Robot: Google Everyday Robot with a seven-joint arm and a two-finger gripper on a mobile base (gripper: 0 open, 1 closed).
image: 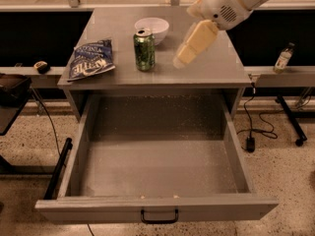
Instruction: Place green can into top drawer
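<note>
The green can point(144, 49) stands upright on the grey cabinet top point(216, 68), just in front of the white bowl point(151, 28). The top drawer point(157, 208) is pulled fully out below, its speckled grey inside holding nothing, its black handle at the front centre. My gripper point(181, 59) hangs over the cabinet top to the right of the can, a short gap away, pointing down and left. It holds nothing that I can see.
A blue chip bag point(91, 58) lies on the cabinet top left of the can. A small bottle point(283, 58) stands on the ledge at the right. Cables and a wheeled stand leg are on the floor at the right.
</note>
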